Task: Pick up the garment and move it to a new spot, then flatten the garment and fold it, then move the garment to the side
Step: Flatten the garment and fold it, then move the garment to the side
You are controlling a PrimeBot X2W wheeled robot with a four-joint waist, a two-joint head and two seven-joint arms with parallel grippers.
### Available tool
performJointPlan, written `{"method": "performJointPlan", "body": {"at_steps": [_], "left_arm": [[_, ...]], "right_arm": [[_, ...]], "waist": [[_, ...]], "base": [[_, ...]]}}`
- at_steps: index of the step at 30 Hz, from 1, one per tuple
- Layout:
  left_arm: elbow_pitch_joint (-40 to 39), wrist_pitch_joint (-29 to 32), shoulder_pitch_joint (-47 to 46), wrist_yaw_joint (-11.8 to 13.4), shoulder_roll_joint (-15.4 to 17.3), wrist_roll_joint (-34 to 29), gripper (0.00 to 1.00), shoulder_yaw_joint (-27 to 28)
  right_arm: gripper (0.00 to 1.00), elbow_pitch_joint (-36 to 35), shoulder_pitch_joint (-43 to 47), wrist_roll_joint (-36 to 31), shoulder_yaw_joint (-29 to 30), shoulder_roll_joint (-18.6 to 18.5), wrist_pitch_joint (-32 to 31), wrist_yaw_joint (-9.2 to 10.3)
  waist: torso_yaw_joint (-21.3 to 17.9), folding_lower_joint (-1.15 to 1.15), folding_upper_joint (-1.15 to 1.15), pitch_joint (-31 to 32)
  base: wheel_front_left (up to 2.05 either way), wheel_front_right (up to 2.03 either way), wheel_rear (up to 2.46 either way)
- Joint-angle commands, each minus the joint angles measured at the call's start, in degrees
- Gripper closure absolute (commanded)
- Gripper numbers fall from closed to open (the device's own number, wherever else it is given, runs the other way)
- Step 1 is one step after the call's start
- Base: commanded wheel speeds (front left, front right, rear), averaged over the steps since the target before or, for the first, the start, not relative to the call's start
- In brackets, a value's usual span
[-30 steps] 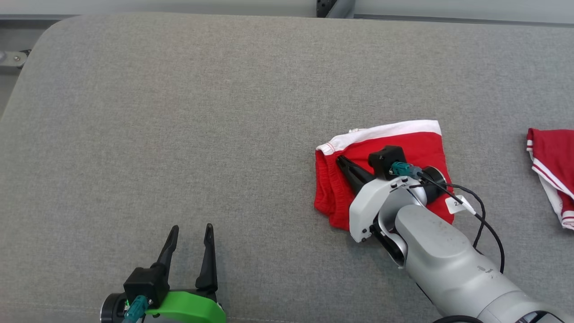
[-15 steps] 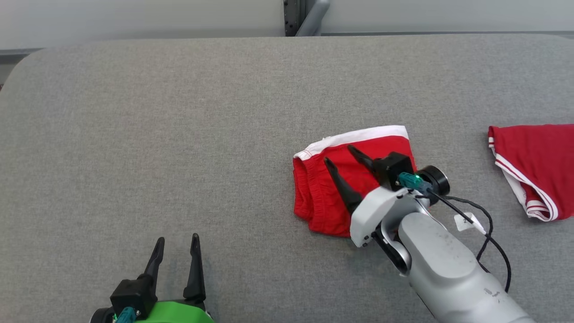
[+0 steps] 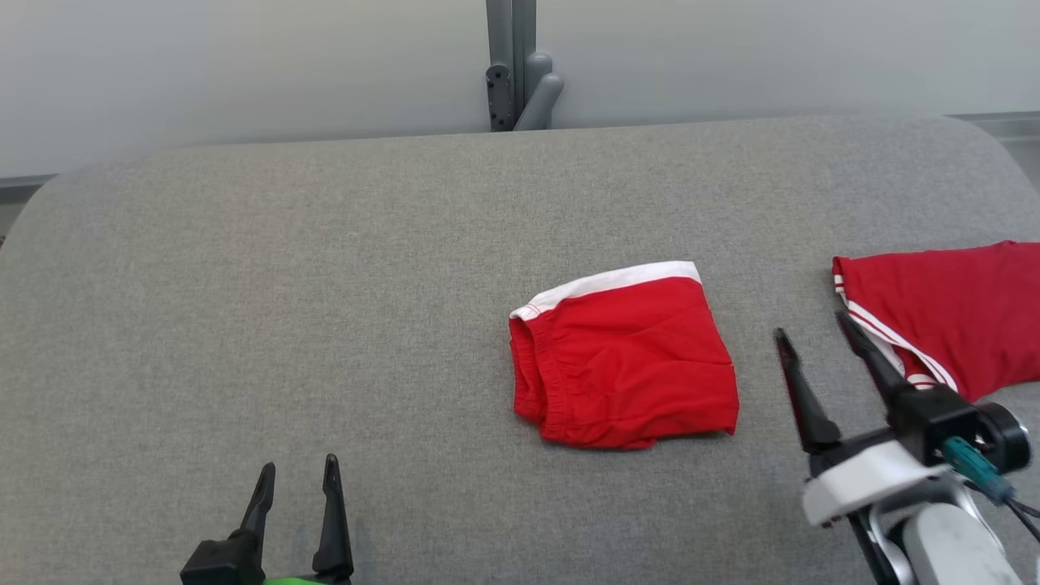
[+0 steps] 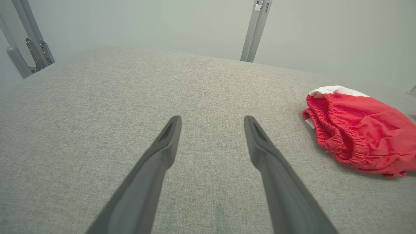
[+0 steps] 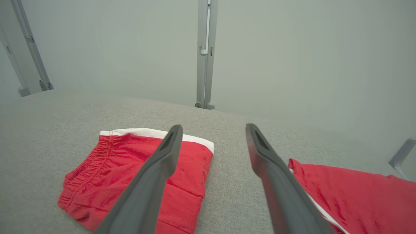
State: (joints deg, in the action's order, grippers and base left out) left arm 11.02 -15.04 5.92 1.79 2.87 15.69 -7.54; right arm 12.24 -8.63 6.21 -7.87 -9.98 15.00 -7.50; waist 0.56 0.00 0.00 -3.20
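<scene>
looking down, i judge most of the work done: the red shorts (image 3: 621,357) lie folded into a neat square on the grey table (image 3: 284,268), a little right of its middle, with a white band along the far edge. my right hand (image 3: 812,326) hangs just beside them, fingers spread wide, gripping nothing and clear of the cloth. my left hand (image 3: 299,463) sits low and near me, also spread and empty. what may remain is shifting the shorts aside; whether this spot already counts as the side i cannot tell. another red garment (image 3: 942,309) at the right runs out of frame, so its shape is unclear, and the fold's lower layers are hidden.
</scene>
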Motion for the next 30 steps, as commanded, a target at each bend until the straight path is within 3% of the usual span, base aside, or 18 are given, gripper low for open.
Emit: {"method": "performJointPlan", "body": {"at_steps": [1,5,8,14,23,28,30], "left_arm": [[-0.3,-0.2,0.9,0.2,0.1,-0.5,0.00,0.2],[-0.3,-0.2,1.1,-0.6,0.1,-1.4,0.00,0.6],[0.6,-0.2,0.5,-1.8,0.1,-2.4,0.00,1.2],[2.2,-0.2,0.5,-4.9,0.1,-3.1,0.00,1.8],[2.6,-0.2,0.7,-6.5,0.1,-3.7,0.00,2.8],[1.6,-0.2,0.7,-6.3,0.1,-2.7,0.00,2.1],[1.3,-0.2,0.5,-6.2,0.1,-2.6,0.00,1.3]], "right_arm": [[0.00,-1.2,2.0,-0.6,1.4,-0.4,0.2,0.03],[0.00,-5.3,8.6,-1.6,9.0,-0.2,0.2,0.03],[0.00,-4.5,13.3,-2.2,14.3,1.3,0.2,0.03],[0.00,-2.4,16.0,-2.3,17.3,2.7,0.2,0.03],[0.00,-1.0,14.6,-0.5,16.4,2.8,0.2,0.03],[0.00,3.5,8.7,8.8,12.7,2.8,0.2,0.03],[0.00,5.3,4.9,14.2,9.5,1.8,-3.4,0.02]], "waist": [[-0.4,0.00,0.00,1.3],[-0.2,0.00,0.00,2.5],[0.1,0.00,0.00,3.2],[0.3,0.00,0.00,4.4],[1.2,0.00,0.00,4.9],[2.0,0.00,0.00,4.0],[2.4,0.00,0.00,3.6]], "base": [[0.00,0.00,0.00],[0.00,0.00,0.00],[0.00,0.00,0.00],[0.00,0.00,0.00],[0.00,0.00,0.00],[0.00,0.00,0.00],[0.00,0.00,0.00]]}}
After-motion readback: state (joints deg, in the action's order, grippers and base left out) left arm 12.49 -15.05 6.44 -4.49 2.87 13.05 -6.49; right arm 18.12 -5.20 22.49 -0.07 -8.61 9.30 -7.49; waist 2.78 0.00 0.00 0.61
